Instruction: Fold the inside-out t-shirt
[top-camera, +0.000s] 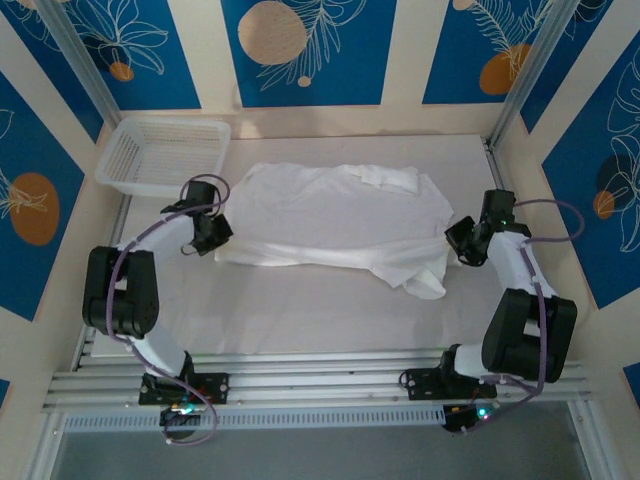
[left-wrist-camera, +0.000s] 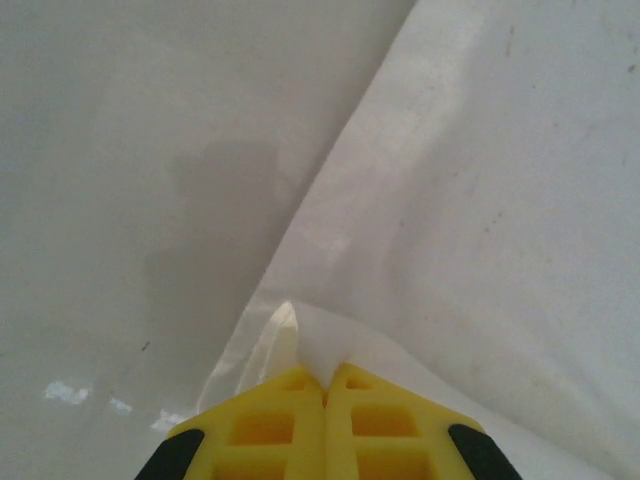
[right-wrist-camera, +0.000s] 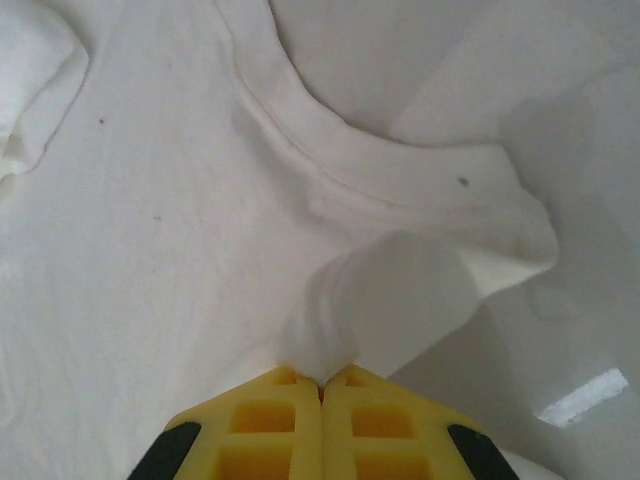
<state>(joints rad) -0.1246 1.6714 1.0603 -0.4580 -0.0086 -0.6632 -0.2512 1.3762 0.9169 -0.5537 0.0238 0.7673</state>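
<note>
Left gripper (left-wrist-camera: 323, 375) and right gripper (right-wrist-camera: 322, 378) each clamp an edge of the inside-out t-shirt (top-camera: 330, 215), spread just beside the mesh basket (top-camera: 150, 184) (wrinkled); lifting both evenly should keep the fold square.

The white table (top-camera: 300, 310) stood inside a small booth. The back wall (top-camera: 300, 50) carried blue panels with white line drawings of leaves and pale orange discs, separated by cream stripes (top-camera: 402, 50). The left side wall (top-camera: 35, 190) and the right side wall (top-camera: 605, 170) had the same pattern. Slanted metal posts (top-camera: 85, 60) rose at the far corners. Along the near edge of the table lay silver rails (top-camera: 320, 380), and below them a grey surface (top-camera: 330, 455) was visible. The light was soft and even; one small bright reflection (right-wrist-camera: 580, 398) shone on the table top.
</note>
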